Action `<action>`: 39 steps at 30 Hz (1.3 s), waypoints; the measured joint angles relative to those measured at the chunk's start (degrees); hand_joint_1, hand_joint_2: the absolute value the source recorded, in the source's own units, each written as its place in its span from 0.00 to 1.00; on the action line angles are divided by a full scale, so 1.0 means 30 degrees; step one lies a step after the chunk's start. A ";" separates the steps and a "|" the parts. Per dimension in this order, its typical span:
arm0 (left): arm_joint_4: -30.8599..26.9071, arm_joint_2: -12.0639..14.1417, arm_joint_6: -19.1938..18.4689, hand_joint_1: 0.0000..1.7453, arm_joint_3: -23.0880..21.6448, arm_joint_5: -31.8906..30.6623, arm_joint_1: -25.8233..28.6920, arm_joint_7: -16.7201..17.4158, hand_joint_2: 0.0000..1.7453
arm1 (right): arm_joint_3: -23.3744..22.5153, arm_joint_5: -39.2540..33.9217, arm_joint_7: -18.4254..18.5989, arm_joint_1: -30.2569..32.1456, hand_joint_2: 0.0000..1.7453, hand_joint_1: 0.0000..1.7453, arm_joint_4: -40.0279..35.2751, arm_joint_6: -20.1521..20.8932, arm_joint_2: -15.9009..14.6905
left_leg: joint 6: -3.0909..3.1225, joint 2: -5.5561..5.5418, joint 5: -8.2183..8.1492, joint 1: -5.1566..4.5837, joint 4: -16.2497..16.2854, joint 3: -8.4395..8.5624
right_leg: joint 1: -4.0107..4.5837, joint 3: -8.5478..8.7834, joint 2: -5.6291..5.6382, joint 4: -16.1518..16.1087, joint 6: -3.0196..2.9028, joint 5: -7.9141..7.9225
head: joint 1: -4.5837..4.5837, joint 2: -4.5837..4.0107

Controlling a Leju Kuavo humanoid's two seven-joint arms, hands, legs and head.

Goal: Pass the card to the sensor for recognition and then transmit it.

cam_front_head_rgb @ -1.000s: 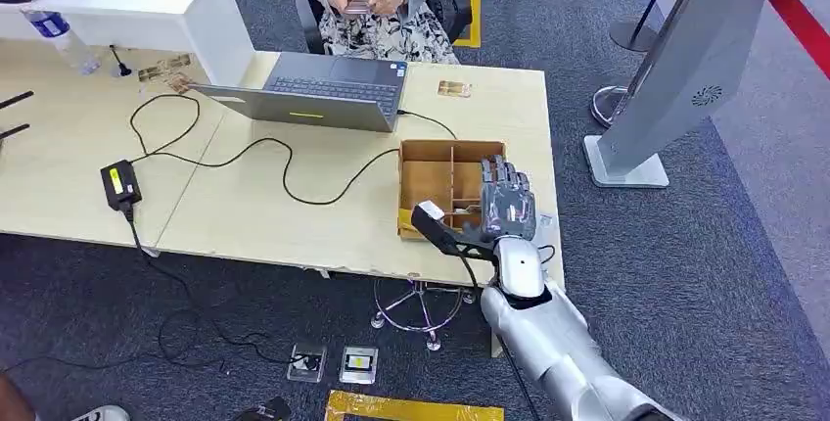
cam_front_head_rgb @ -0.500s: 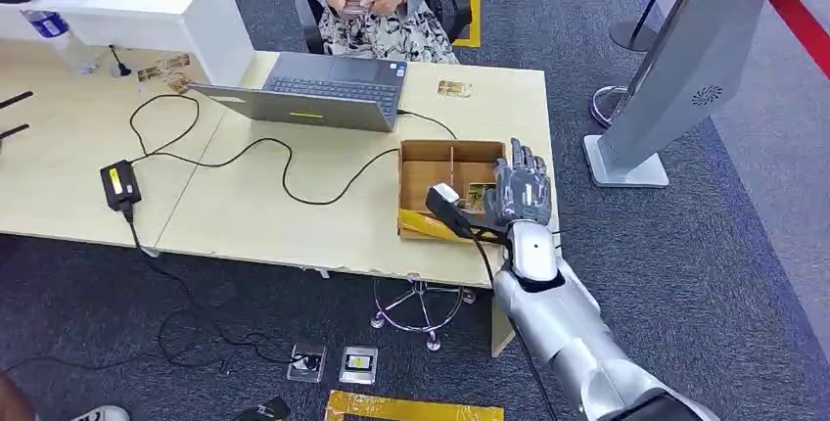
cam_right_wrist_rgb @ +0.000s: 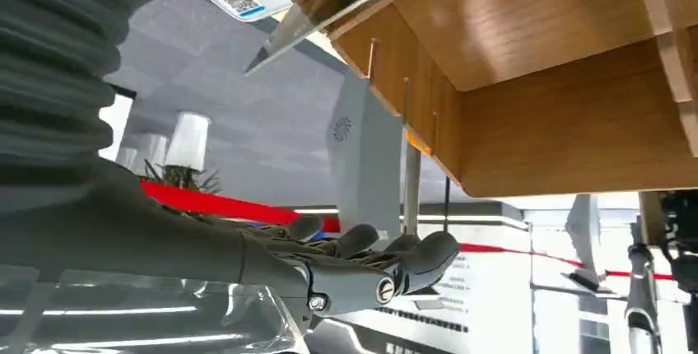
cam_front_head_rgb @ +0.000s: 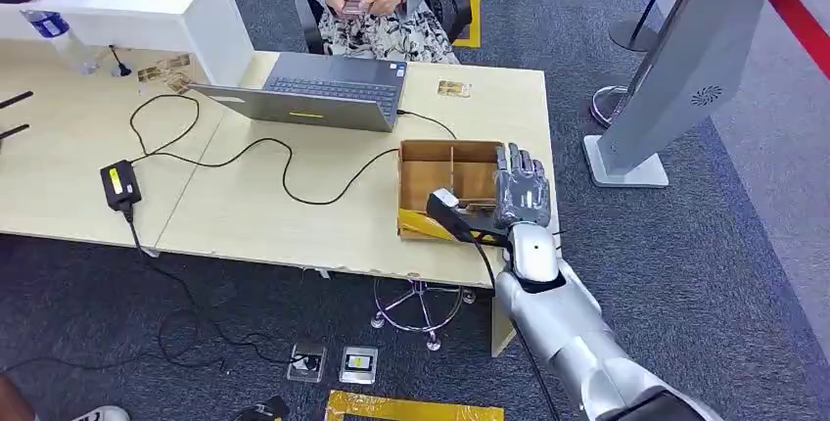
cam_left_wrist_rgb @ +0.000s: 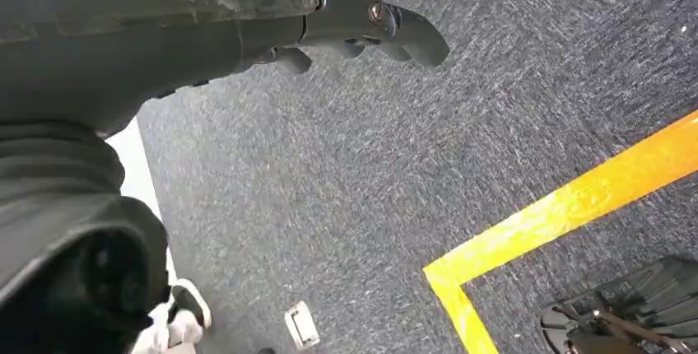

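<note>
The left hand (cam_left_wrist_rgb: 362, 33) is seen in the left wrist view hanging over grey carpet (cam_left_wrist_rgb: 346, 206) beside a yellow tape line (cam_left_wrist_rgb: 560, 214), its fingers stretched out with nothing between them. In the head view, the right hand (cam_front_head_rgb: 521, 196) is held flat over the near right corner of the wooden box (cam_front_head_rgb: 431, 157) on the desk (cam_front_head_rgb: 245, 206), fingers apart; whether anything is held under it cannot be told there. In the right wrist view the fingers (cam_right_wrist_rgb: 411, 259) are shown spread, with the box's wooden wall (cam_right_wrist_rgb: 560, 82) close by and a thin clear card (cam_right_wrist_rgb: 321, 16) seen at the hand's thumb, in front of the box's edge. Farther along the desk, a second card (cam_front_head_rgb: 453, 89) lies beside the laptop (cam_front_head_rgb: 323, 93). Beyond it a seated person (cam_front_head_rgb: 377, 0) is seen, and a grey kiosk (cam_front_head_rgb: 685, 59) stands on the floor to the right.
</note>
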 joint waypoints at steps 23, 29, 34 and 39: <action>0.0000 0.0044 0.0430 0.00 0.0058 0.0364 0.0058 0.0000 0.00 | 0.0000 -0.0044 -0.0648 -0.0476 1.00 0.00 0.0743 0.0350 0.0590 | 0.0000 -0.0003 0.0000 0.0000 0.0000 -0.0001 | 0.0000 -0.0001 0.0000 -0.0001 0.0000 0.0001 | 0.0000 0.0007; 0.0000 0.0044 0.0466 0.00 0.0058 0.0386 0.0051 0.0000 0.00 | 0.0007 0.0299 -0.0117 -0.0846 1.00 0.00 0.0757 0.2450 0.0597 | 0.0000 0.0000 0.0001 0.0000 0.0000 0.0016 | 0.0000 0.0009 0.0003 -0.0003 0.0000 0.0001 | -0.0007 0.0007; 0.0000 0.0094 0.0495 0.00 0.0058 0.0393 0.0053 0.0000 0.00 | 0.0007 0.0291 0.0102 -0.1021 1.00 0.00 0.0764 0.3125 0.0583 | 0.0007 -0.0002 0.0007 -0.0001 0.0000 0.0034 | -0.0001 0.0038 -0.0001 -0.0004 0.0003 0.0004 | -0.0007 0.0000; 0.0000 0.0160 0.0495 0.00 0.0058 0.0386 0.0053 0.0000 0.00 | 0.0007 0.0291 0.0102 -0.0977 1.00 0.00 0.0787 0.3125 0.0422 | 0.0010 0.0001 0.0010 -0.0006 0.0003 0.0033 | -0.0008 0.0031 0.0001 -0.0004 0.0008 0.0014 | -0.0007 0.0007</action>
